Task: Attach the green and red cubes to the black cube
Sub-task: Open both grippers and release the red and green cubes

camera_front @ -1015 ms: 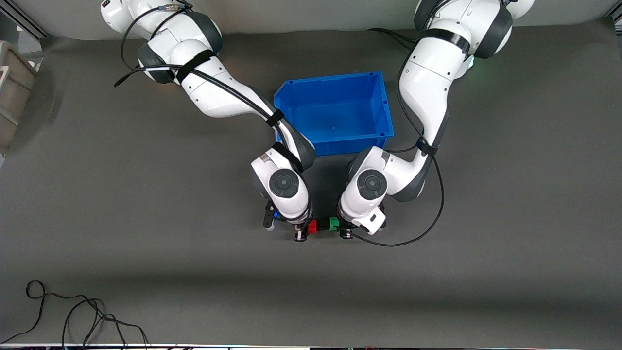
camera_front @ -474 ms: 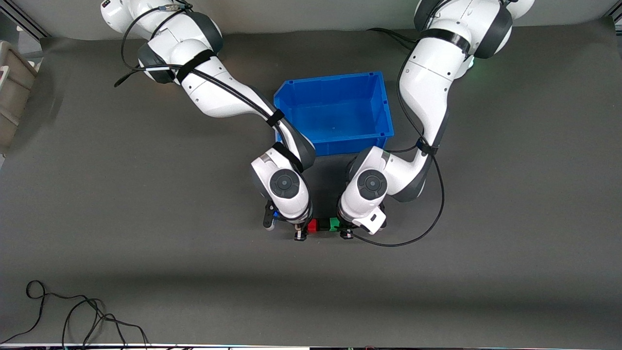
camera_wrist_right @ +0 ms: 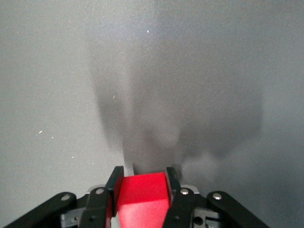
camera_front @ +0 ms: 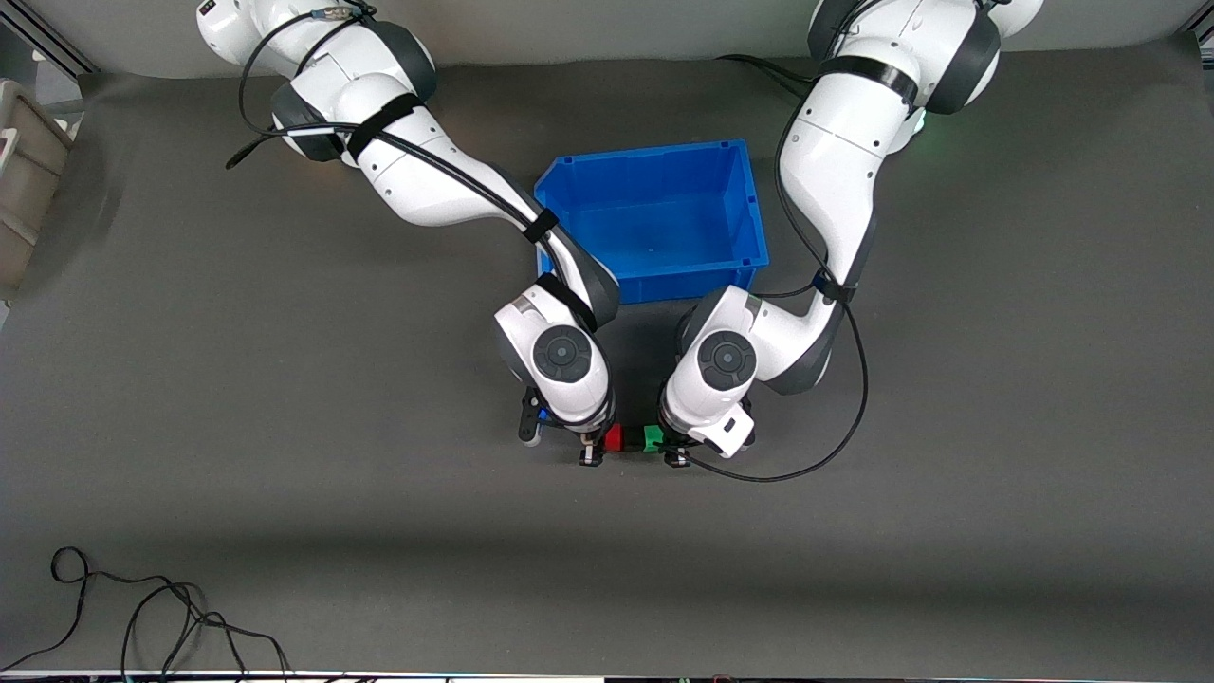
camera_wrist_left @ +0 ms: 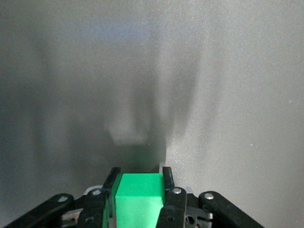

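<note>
Left claw point(camera_wrist_left: 138, 199) clamps the green cube point(camera_front: 652, 438); right claw point(camera_wrist_right: 142, 199) clamps the red cube point(camera_front: 613, 437). Both cubes sit low over the grey bench point(camera_front: 285, 379), flanking the black cube point(camera_front: 633, 441), nearer the camera than the blue bin point(camera_front: 654, 218).

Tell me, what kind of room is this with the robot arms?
Probably a robot lab or test bench. Two white arms stand at a grey table. The left gripper holds a green cube, the right gripper a red cube. A blue bin sits nearby, and loose cables trail on the table.
</note>
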